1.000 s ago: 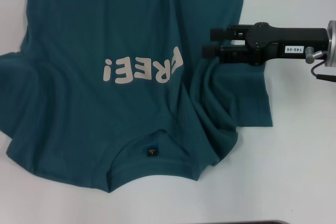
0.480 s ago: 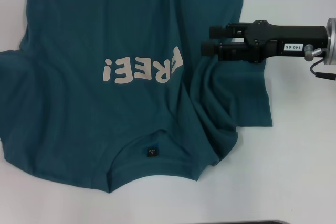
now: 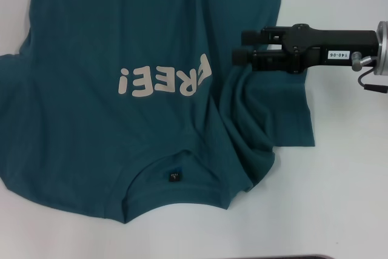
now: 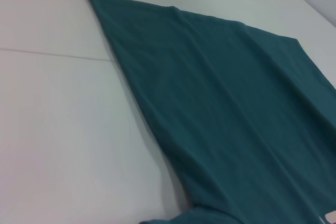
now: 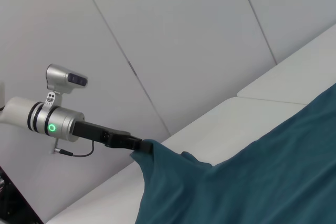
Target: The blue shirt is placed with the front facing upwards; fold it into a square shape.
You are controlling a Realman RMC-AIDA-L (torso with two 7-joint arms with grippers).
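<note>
The blue shirt [image 3: 121,28] lies front up on the white table, its pale "FREE" lettering [image 3: 167,80] upside down to me and its neck label [image 3: 174,176] on the near side. My right gripper [image 3: 238,48] reaches in from the right at the shirt's right shoulder, open above the cloth, with folds running up to it and the right sleeve [image 3: 291,119] lying below. The left gripper is outside the head view. In the right wrist view the left gripper [image 5: 140,145] is shut on a raised corner of the shirt [image 5: 252,182]. The left wrist view shows plain teal cloth [image 4: 236,103].
White table [image 3: 339,198] surrounds the shirt on the right and near side. A dark edge [image 3: 273,257] runs along the nearest border of the head view. Pale wall panels [image 5: 184,35] stand behind the left arm.
The shirt's left side has been drawn out to the left and its creases have smoothed. The right gripper has stayed in place.
</note>
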